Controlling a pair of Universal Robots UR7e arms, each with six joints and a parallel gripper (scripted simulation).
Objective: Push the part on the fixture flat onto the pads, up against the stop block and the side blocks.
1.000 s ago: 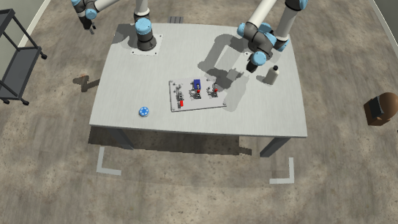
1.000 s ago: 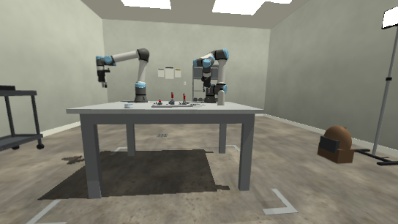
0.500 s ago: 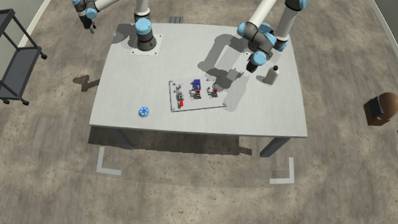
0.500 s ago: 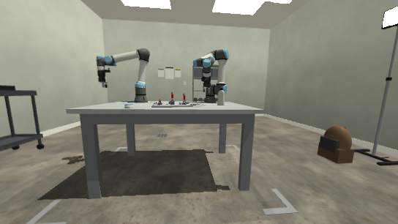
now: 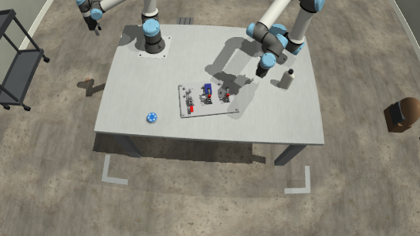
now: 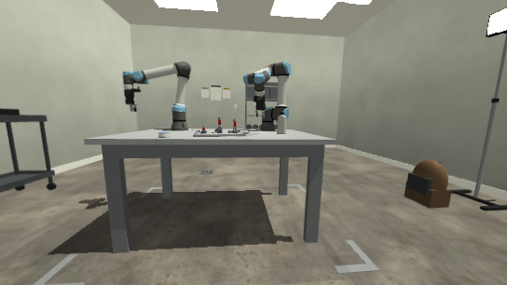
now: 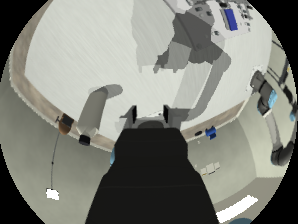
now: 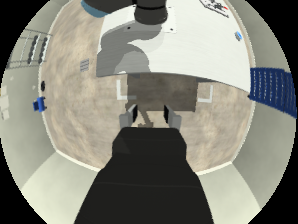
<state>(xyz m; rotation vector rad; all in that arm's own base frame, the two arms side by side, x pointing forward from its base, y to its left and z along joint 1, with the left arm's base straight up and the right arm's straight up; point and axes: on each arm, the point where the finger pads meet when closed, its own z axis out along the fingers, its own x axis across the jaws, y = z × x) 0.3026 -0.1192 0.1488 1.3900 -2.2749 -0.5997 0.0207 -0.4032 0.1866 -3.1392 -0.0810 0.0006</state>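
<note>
A pale grey table (image 5: pixel 135 92) (image 6: pixel 210 140) (image 7: pixel 65 45) (image 8: pixel 200 55) is supported on grey legs, with the fixture's flat plate (image 5: pixel 212 111) (image 6: pixel 219 135) laid near the middle of its top. A blue-and-white round object (image 5: pixel 152 117) (image 6: pixel 163 134) (image 8: pixel 238 36) is set apart from the plate. A pale bottle with a black cap (image 5: pixel 287 80) (image 6: pixel 281 125) (image 7: pixel 93 115) is stood upright on the plate's other side, and a square mounting plate (image 5: pixel 167 44) is fixed near one corner.
</note>
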